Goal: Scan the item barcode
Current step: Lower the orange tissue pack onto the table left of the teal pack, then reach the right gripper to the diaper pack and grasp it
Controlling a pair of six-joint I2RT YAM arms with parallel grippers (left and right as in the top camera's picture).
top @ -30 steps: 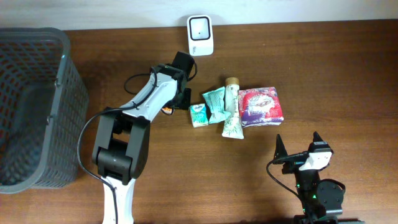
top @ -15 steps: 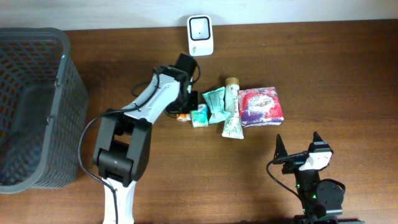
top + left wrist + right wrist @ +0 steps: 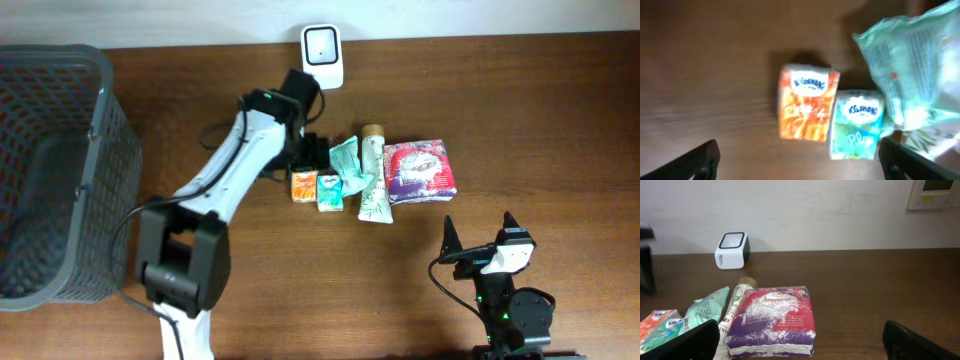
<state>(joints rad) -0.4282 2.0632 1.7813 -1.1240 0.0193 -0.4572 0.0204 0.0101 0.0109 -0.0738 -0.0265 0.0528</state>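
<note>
Presently, the small orange tissue pack (image 3: 807,101) is seen lying flat on the brown wooden table (image 3: 520,100), touching a teal tissue pack (image 3: 856,124) and apart from the white barcode scanner (image 3: 322,44). The left gripper (image 3: 800,161) is spread wide above it, grasping nothing. The right gripper (image 3: 478,228) is likewise spread and empty.

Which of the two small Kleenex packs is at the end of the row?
The orange pack, on the basket side; the teal pack lies beside it, toward the green pouch.
</note>
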